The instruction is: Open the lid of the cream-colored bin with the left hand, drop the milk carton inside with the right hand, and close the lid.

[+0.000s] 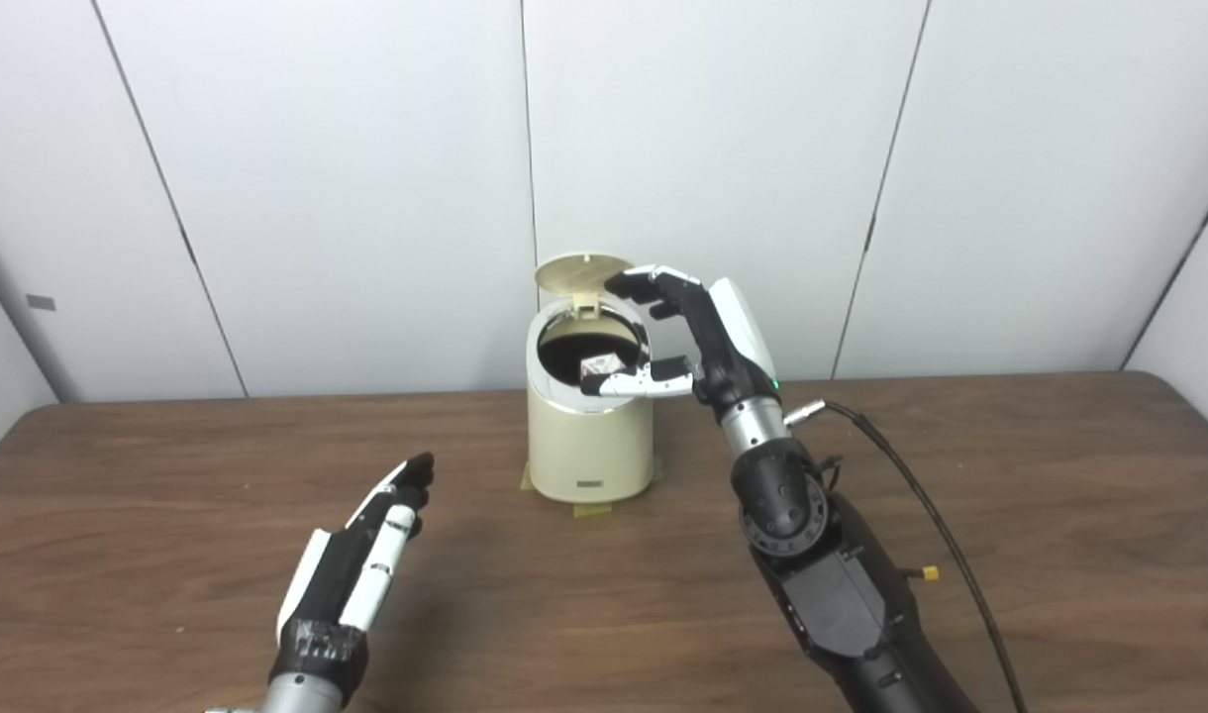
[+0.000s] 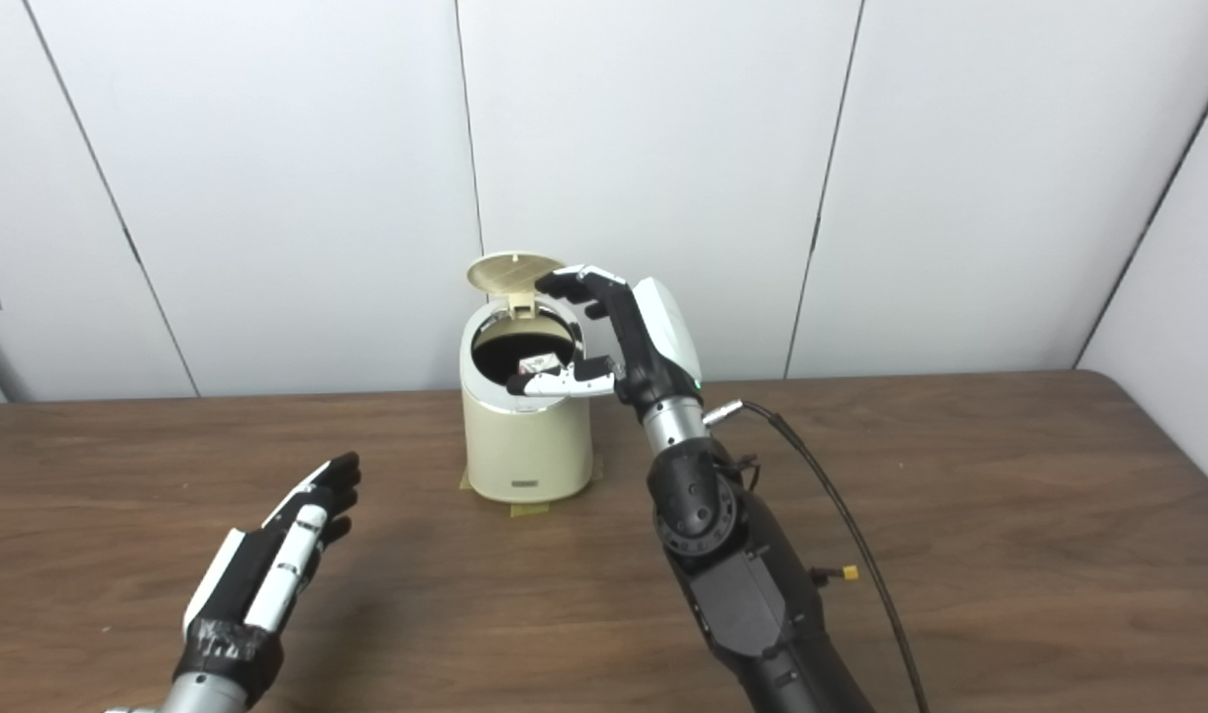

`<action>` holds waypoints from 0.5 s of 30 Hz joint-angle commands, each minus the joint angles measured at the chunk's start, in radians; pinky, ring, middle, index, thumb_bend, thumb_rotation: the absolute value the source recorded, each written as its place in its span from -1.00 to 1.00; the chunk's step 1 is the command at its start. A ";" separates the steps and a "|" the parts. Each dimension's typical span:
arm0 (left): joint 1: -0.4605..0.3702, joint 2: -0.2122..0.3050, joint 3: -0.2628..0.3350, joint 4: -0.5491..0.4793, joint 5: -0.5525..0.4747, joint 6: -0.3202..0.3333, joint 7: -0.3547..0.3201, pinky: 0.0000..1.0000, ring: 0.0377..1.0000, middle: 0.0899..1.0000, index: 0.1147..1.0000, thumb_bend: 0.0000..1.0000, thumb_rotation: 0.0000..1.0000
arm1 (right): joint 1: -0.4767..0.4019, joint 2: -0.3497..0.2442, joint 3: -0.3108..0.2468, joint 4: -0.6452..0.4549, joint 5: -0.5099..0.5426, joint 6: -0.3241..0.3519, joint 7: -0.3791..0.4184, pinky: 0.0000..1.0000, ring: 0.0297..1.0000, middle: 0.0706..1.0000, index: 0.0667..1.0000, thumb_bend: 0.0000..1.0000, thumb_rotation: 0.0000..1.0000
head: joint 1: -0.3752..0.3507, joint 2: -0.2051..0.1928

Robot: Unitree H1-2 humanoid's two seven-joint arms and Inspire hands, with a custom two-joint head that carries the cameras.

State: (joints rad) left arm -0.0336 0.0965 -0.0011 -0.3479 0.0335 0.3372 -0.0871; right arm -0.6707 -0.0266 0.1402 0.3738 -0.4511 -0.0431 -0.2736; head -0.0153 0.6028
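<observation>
One cream-colored bin stood near the middle of the brown wooden desk, with bits of tape showing at its base. Its single round lid was tipped up at the back, leaving the dark opening uncovered. One milk carton lay inside that opening, below the rim, only a small pale part of it visible against the dark interior.

Two robot hands were in view. The right robot hand was raised beside the bin's right side, at the level of the opening. Its fingers reached over the top toward the raised lid, and its thumb stretched across the front of the rim, close above the carton. The fingers and thumb were partly closed and held nothing; whether the thumb touched the carton could not be told.

The left robot hand hovered low over the desk to the left of the bin and well apart from it, flat and stretched out, fingers straight and pointing toward the bin, holding nothing.

One black cable ran from the right wrist down across the desk.
</observation>
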 commanded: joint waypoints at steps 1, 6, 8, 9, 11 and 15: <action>-0.023 0.001 0.003 -0.029 -0.005 -0.013 0.005 0.89 0.89 0.87 0.82 -0.33 0.68 | -0.042 0.007 -0.018 -0.045 -0.012 -0.032 -0.054 -0.21 -0.16 -0.08 -0.05 0.11 -0.97 | -0.001 0.001; -0.034 -0.001 0.017 -0.022 -0.017 -0.006 0.007 0.89 0.88 0.87 0.83 -0.32 0.63 | 0.000 0.031 -0.086 -0.146 0.056 0.071 -0.030 -0.23 -0.20 -0.10 -0.08 0.04 -1.00 | -0.002 0.001; -0.049 -0.004 0.027 -0.017 -0.024 0.000 0.009 0.90 0.89 0.86 0.83 -0.33 0.63 | 0.030 0.026 -0.105 -0.193 0.067 0.108 -0.015 -0.20 -0.19 -0.11 -0.09 0.04 -1.00 | -0.001 -0.001; -0.055 -0.006 0.030 -0.015 -0.026 0.004 0.011 0.90 0.89 0.86 0.83 -0.35 0.64 | 0.040 0.022 -0.109 -0.207 0.069 0.118 -0.010 -0.19 -0.18 -0.10 -0.10 0.04 -1.00 | -0.001 -0.001; -0.084 -0.004 0.044 0.004 -0.036 0.002 0.015 0.89 0.88 0.84 0.82 -0.37 0.64 | 0.081 0.009 -0.118 -0.240 0.074 0.117 -0.004 -0.17 -0.17 -0.11 -0.10 0.04 -1.00 | -0.002 -0.007; -0.147 0.010 0.068 0.050 -0.057 -0.001 0.014 0.85 0.84 0.83 0.82 -0.38 0.66 | 0.170 -0.002 -0.132 -0.304 0.088 0.111 0.003 -0.09 -0.13 -0.12 -0.10 0.04 -1.00 | -0.001 -0.012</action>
State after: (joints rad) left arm -0.1227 0.0957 0.0618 -0.2869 -0.0094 0.3552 -0.0788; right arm -0.4826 -0.0235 0.0177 0.1138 -0.3695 0.0795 -0.2688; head -0.0153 0.5906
